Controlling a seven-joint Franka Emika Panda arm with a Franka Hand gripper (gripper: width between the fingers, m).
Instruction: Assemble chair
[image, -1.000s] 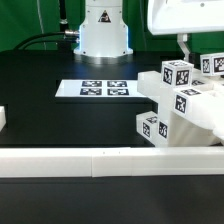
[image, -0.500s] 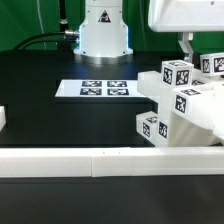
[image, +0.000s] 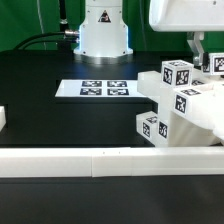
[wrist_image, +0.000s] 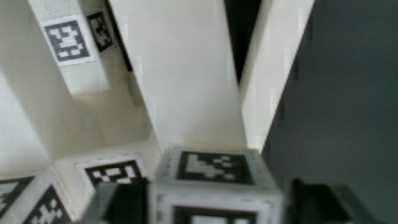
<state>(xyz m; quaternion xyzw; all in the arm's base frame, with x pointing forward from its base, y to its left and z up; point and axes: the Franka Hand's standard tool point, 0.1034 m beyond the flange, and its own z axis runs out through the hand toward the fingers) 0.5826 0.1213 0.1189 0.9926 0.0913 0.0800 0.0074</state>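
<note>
The partly joined chair (image: 185, 108) stands at the exterior view's right: glossy white blocks with black-and-white tags, and short square posts (image: 178, 73) sticking up. My gripper (image: 200, 48) hangs over its far right side, beside the rear post (image: 213, 64); only one finger shows there. In the wrist view my gripper (wrist_image: 217, 205) straddles a tagged white post (wrist_image: 217, 170), with a dark finger (wrist_image: 128, 205) on each side and a thin gap on one side. It looks open. Long white frame bars (wrist_image: 187, 80) run beyond the post.
The marker board (image: 104, 88) lies flat at the table's middle back. A long low white rail (image: 100, 160) runs along the front. The robot base (image: 103, 30) stands behind. A small white piece (image: 3, 118) sits at the exterior view's left edge.
My gripper has turned in place beside the rear post. The chair pieces have not moved.
</note>
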